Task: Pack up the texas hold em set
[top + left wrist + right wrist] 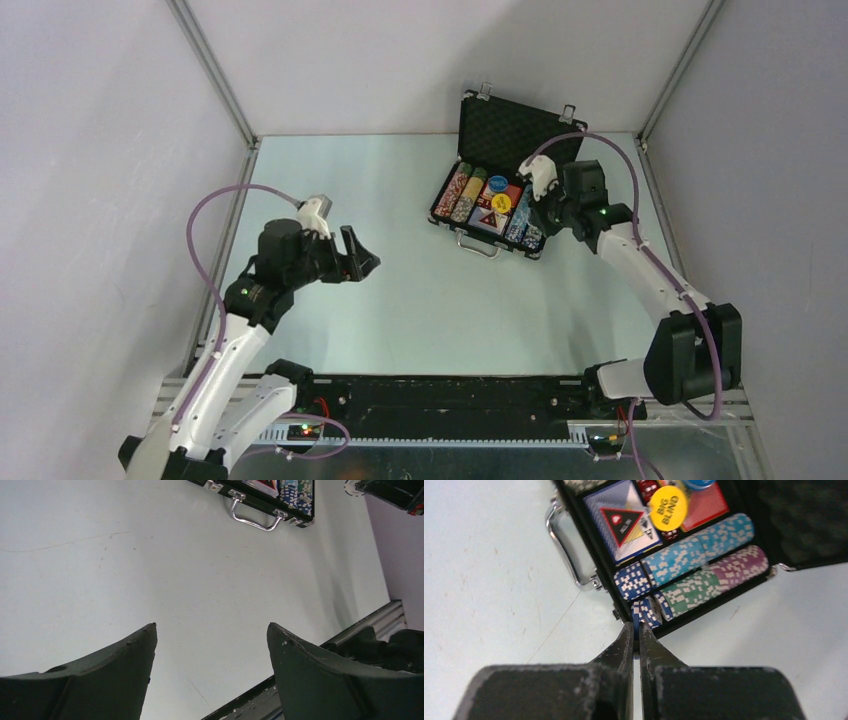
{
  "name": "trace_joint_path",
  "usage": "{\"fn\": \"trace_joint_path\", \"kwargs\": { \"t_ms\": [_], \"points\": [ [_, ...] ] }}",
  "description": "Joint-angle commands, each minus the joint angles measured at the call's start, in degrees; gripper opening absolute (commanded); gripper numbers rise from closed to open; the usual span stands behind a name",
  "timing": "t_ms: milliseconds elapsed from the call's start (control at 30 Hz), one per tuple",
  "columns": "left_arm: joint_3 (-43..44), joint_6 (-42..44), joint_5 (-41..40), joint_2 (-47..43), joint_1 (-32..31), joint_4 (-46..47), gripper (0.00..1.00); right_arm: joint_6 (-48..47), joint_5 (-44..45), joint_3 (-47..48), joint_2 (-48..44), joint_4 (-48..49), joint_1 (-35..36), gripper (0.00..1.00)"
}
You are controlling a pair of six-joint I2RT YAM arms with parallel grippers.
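The black briefcase (452, 222) lies open at the back right, its lid (510, 130) standing up and its silver handle (478, 245) facing me. Rows of poker chips (684, 555), a yellow "BIG BLIND" disc (668, 507), a card deck with a dark triangular piece (624, 521) and red dice (647, 487) lie inside. A blue disc (497, 183) lies above the yellow one. My right gripper (636, 628) is shut on a blue chip (636, 616) standing on edge at the case's near right corner. My left gripper (362, 262) is open and empty over bare table, far left of the case.
Grey walls and metal frame posts close in the table (400, 290) on three sides. A black rail (450, 395) runs along the near edge between the arm bases. The case handle (254, 517) shows at the top of the left wrist view.
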Motion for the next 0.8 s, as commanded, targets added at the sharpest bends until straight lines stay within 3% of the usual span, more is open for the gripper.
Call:
{"fn": "trace_joint_path", "kwargs": {
  "t_ms": [0, 300, 767],
  "points": [
    [0.2, 3.5, -5.4, -2.1, 0.3, -1.4, 0.86, -14.5, -9.1, 4.1, 4.0, -8.5, -0.9, 0.00],
    [0.4, 4.2, -8.0, -2.0, 0.4, -2.2, 0.86, -22.3, -8.7, 7.6, 11.3, -15.4, -0.3, 0.00],
    [0.5, 4.2, -8.8, -1.9, 0.3, -2.5, 0.86, -23.5, -2.1, 7.9, 15.8, -13.4, 0.1, 0.00]
  ]
}}
